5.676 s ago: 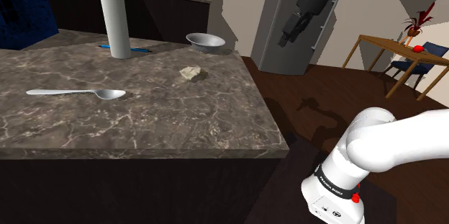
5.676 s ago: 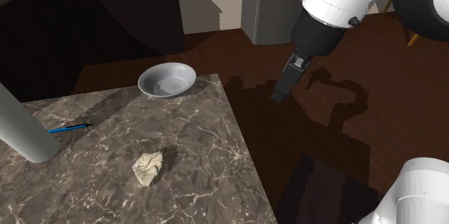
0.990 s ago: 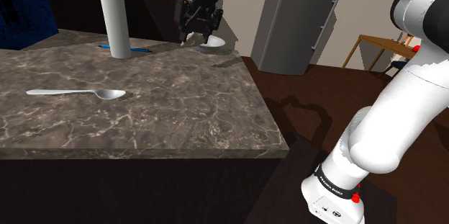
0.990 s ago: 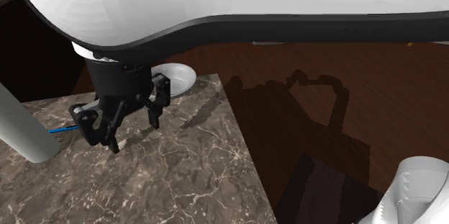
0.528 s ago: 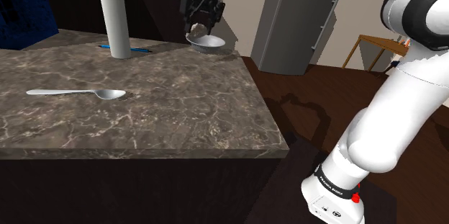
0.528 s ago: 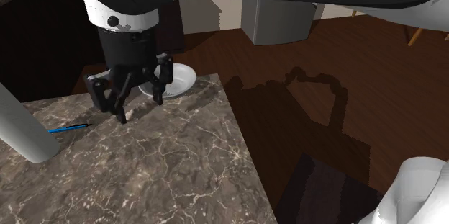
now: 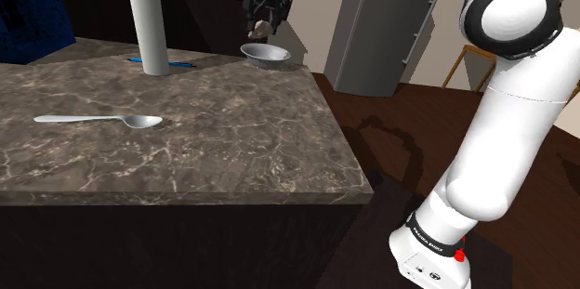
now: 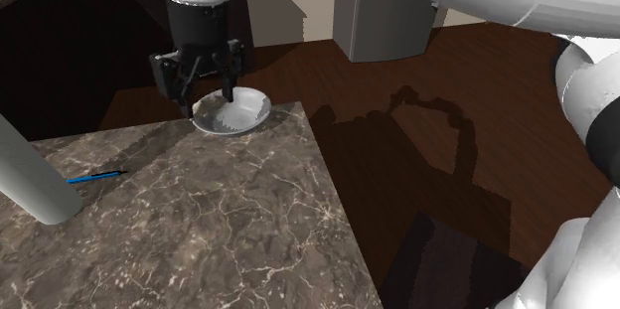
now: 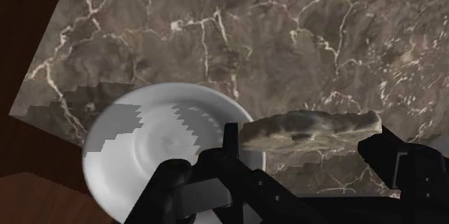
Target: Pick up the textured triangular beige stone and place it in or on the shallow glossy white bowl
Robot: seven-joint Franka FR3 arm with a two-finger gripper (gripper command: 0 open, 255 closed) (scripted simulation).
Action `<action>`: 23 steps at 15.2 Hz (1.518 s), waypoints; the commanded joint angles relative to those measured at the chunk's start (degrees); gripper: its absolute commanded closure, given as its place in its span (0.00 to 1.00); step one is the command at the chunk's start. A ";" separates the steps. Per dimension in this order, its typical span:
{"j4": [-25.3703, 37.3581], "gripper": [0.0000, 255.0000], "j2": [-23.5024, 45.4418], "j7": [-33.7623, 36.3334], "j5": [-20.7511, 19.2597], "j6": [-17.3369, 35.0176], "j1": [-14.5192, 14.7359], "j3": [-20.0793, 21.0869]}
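A rough, flat, beige stone [image 9: 309, 130] is clasped between my black fingers, lifted off the counter. My gripper [image 9: 308, 145] is shut on it. In the shoulder view the gripper [image 7: 265, 18] hangs above the shallow white bowl [image 7: 265, 52] with the stone [image 7: 261, 29] at its tips. The bowl [image 8: 236, 113] sits at the far corner of the marble counter, and the gripper [image 8: 206, 96] hovers over its rim. Through the wrist camera the stone lies over the bowl's [image 9: 137, 150] rim and the counter beside it.
On the dark marble counter [image 7: 204, 138] stand a tall white roll [image 7: 149, 27], a blue pen [image 7: 139, 59] beside it and a metal spoon [image 7: 98, 120] nearer the front. Beyond the counter's edge [image 8: 328, 188] is dark wood floor. A grey fridge [image 7: 372, 36] stands behind.
The gripper has carried the stone across the counter toward the far corner and now hangs over the bowl's rim. The arm has swung back with it.
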 commanded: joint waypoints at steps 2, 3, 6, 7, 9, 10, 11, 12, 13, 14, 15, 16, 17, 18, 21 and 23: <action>6.51 1.00 4.68 -2.89 -0.42 -2.24 -1.60 -1.21; 9.27 1.00 6.56 -3.71 -0.59 -3.25 -2.07 -1.55; 19.62 1.00 13.35 -5.97 -1.21 -7.18 -3.31 -2.41; 24.24 1.00 16.24 -6.65 -1.47 -9.02 -3.63 -2.66; 23.84 1.00 16.50 -7.06 -1.44 -8.41 -3.89 -2.77; 21.62 1.00 15.64 -7.24 -1.31 -7.06 -4.05 -2.78; 19.67 1.00 14.92 -7.39 -1.21 -5.84 -4.18 -2.79; 17.82 1.00 14.26 -7.55 -1.11 -4.66 -4.30 -2.79; 16.08 1.00 13.67 -7.69 -1.02 -3.52 -4.40 -2.80; 14.45 1.00 13.13 -7.84 -0.93 -2.43 -4.50 -2.81; 12.91 1.00 12.64 -7.98 -0.86 -1.38 -4.58 -2.81; 11.44 1.00 12.20 -8.11 -0.78 -0.36 -4.66 -2.82; 10.03 1.00 11.80 -8.24 -0.72 0.64 -4.73 -2.83; 8.69 1.00 11.44 -8.37 -0.65 1.61 -4.79 -2.84; 4.21 1.00 10.36 -8.81 -0.45 4.99 -4.98 -2.87; 4.19 1.00 10.35 -8.81 -0.45 5.00 -4.98 -2.87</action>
